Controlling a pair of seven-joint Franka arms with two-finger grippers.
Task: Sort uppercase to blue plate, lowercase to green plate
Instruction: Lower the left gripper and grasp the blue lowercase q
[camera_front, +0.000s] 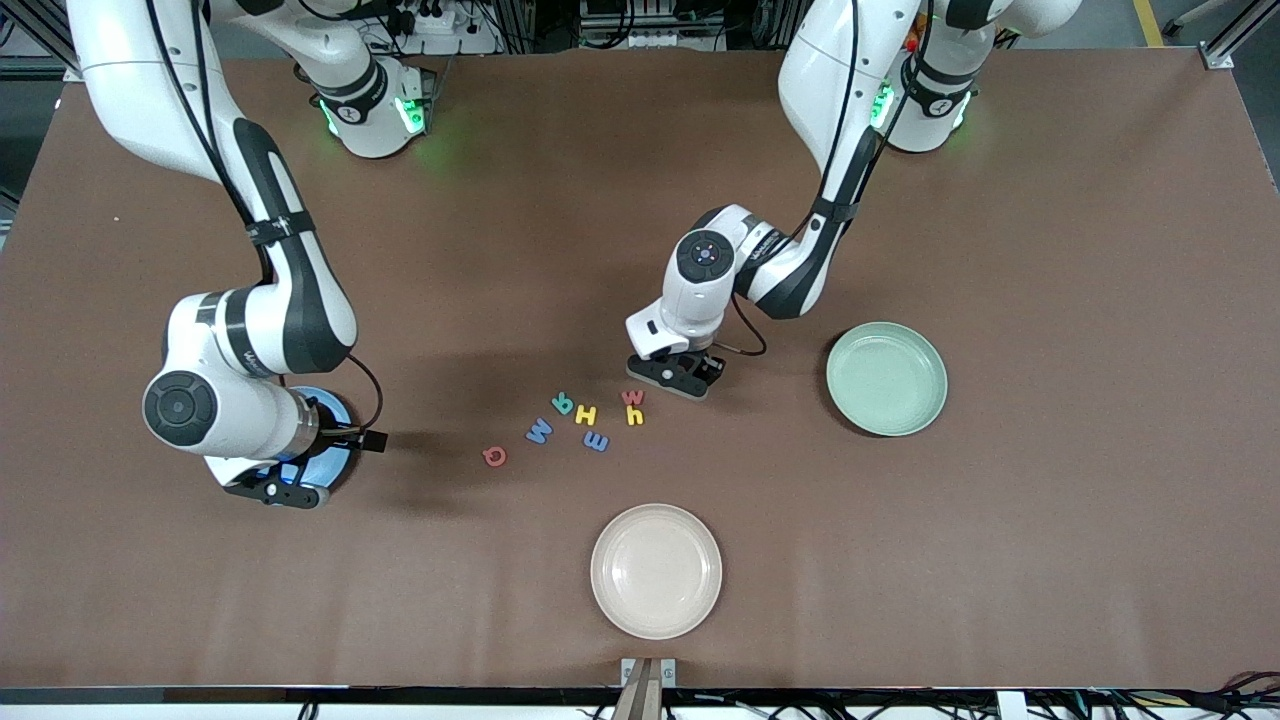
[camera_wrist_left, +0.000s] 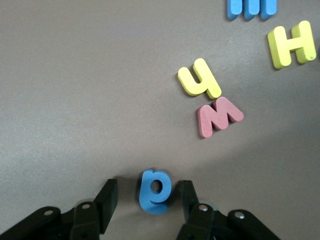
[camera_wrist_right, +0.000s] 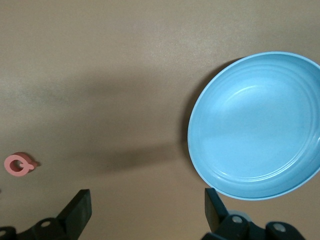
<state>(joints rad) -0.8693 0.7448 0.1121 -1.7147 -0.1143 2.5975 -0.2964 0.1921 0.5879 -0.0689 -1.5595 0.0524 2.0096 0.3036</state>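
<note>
Your left gripper (camera_wrist_left: 146, 200) sits low over the table, fingers (camera_wrist_left: 107, 199) spread either side of the blue a (camera_wrist_left: 155, 191); both fingers stand off it, so nothing is clamped. That arm folds down from its base, wrist bent toward the letters. Just beside the a lie the red w (camera_wrist_left: 218, 116) and the yellow h (camera_wrist_left: 200, 79), then the yellow H (camera_wrist_left: 292, 44); bare table opens toward the green plate (camera_front: 886, 378). Your right gripper (camera_wrist_right: 147, 210) waits over the blue plate's (camera_wrist_right: 257, 125) edge, fingers wide apart, holding nothing, the red Q (camera_wrist_right: 19, 164) well apart.
</note>
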